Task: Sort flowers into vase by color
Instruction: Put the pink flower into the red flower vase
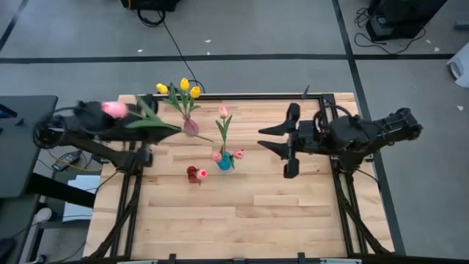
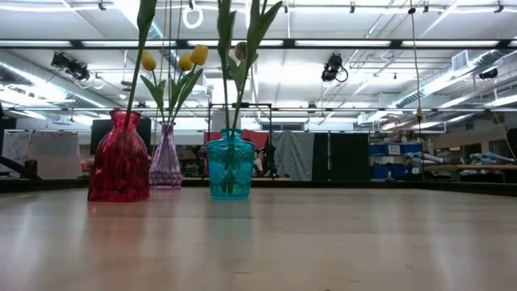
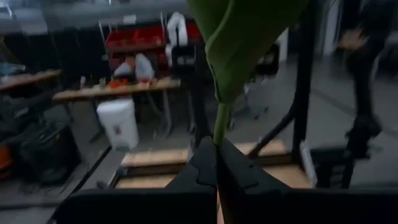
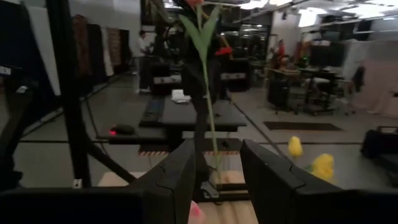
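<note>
A: Where do I have the left gripper [image 3: 216, 163]?

B: At the bench's [image 1: 242, 220] left edge, its fingers clamped together on the green stem of a pink tulip [image 1: 114, 109], which lies sideways with its head over the arm.

A: And the right gripper [image 1: 270, 138]?

B: Over the bench's right half, fingers spread apart, nothing between them; in its wrist view a leafy stem stands beyond the gap.

A: The remaining flowers?

B: Yellow tulips [image 1: 183, 86] stand in the pale purple vase [image 2: 166, 157]. Pink tulips [image 1: 223, 112] stand in the teal vase [image 2: 229, 166]. The red vase [image 2: 119, 158], nearest the camera in the low view, holds one stem.
</note>
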